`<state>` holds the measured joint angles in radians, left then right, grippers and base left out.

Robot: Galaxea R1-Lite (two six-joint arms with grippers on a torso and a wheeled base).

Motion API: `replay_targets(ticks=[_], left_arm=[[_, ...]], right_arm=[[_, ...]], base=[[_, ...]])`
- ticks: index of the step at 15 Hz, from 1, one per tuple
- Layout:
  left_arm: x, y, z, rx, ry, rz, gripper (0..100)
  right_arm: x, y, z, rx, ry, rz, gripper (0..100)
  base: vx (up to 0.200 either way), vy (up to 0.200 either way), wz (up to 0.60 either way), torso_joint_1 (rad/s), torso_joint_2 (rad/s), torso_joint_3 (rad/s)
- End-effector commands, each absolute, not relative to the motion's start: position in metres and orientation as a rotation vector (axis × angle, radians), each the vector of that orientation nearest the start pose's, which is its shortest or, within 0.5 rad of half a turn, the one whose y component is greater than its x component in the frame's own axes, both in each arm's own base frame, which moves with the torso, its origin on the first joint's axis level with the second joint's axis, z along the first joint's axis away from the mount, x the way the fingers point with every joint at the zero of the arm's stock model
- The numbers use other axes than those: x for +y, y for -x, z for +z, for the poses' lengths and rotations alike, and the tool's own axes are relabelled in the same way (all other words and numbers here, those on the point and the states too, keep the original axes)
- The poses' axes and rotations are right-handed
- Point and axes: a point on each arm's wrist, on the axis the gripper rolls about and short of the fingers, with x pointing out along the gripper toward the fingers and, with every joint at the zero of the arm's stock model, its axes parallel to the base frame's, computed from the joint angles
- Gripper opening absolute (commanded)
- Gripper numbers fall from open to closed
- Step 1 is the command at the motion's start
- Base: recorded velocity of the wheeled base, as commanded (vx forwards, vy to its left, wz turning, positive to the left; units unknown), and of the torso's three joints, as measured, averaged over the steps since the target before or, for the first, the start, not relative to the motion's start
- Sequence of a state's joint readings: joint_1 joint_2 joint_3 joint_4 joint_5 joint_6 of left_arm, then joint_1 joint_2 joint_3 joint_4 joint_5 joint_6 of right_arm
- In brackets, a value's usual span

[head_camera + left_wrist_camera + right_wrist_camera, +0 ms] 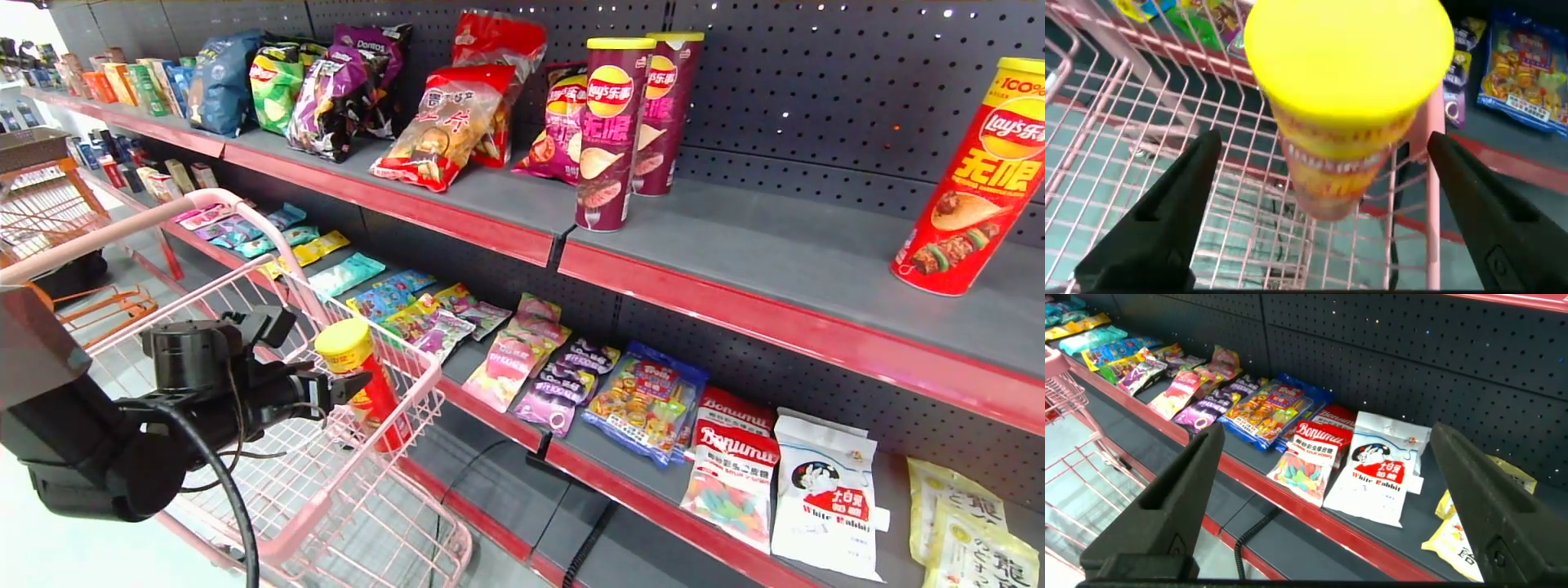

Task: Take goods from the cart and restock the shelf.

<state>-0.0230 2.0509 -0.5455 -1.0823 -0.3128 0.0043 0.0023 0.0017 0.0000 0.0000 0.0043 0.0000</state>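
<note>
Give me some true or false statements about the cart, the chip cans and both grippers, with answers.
1. A red can with a yellow lid stands in the pink cart. True.
2. The left gripper has its jaws shut on that can. False: they are open, with a gap on each side of it.
3. Two purple cans stand upright on the upper shelf. True.
4. The right gripper holds a candy bag. False: its jaws are open and empty.
</note>
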Motion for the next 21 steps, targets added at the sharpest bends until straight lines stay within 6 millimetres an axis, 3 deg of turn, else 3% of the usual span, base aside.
replay_targets(ticks=[1,7,8,12,14,18,19,20,21], left_arm=[[-0.018,-0.332,0.048,0.416,0.054,-0.343,100],[-0.031,-0.344,0.042,0.411,0.043,-0.372,100],[-0.031,-0.347,0.041,0.396,0.041,-0.372,0],[-0.032,-0.338,0.045,0.379,0.037,-0.379,0],[-0.029,-0.324,0.062,0.358,0.039,-0.371,0],[-0.022,-0.274,0.136,0.3,0.041,-0.363,0],[-0.019,-0.254,0.168,0.262,0.038,-0.353,0],[-0.018,-0.251,0.174,0.25,0.036,-0.354,0],[-0.014,-0.232,0.213,0.162,0.025,-0.338,0]], right_arm=[[0.0,0.023,0.076,0.002,0.0,0.008,100],[0.0,0.023,0.076,0.002,0.0,0.008,100],[0.0,0.023,0.076,0.002,0.0,0.009,100],[0.0,0.023,0.076,0.002,0.0,0.008,100],[0.0,0.023,0.076,0.002,0.0,0.008,100],[0.0,0.023,0.076,0.002,-0.002,0.009,100],[0.0,0.023,0.076,0.002,-0.002,0.009,100],[0.0,0.023,0.076,0.002,-0.002,0.009,100],[0.0,0.023,0.076,0.002,-0.002,0.009,100]], base=[[0.0,0.0,0.0,0.0,0.0,0.0],[0.0,0.0,0.0,0.0,0.0,0.0],[0.0,0.0,0.0,0.0,0.0,0.0],[0.0,0.0,0.0,0.0,0.0,0.0],[0.0,0.0,0.0,0.0,0.0,0.0],[0.0,0.0,0.0,0.0,0.0,0.0],[0.0,0.0,0.0,0.0,0.0,0.0],[0.0,0.0,0.0,0.0,0.0,0.0],[0.0,0.0,0.0,0.0,0.0,0.0]])
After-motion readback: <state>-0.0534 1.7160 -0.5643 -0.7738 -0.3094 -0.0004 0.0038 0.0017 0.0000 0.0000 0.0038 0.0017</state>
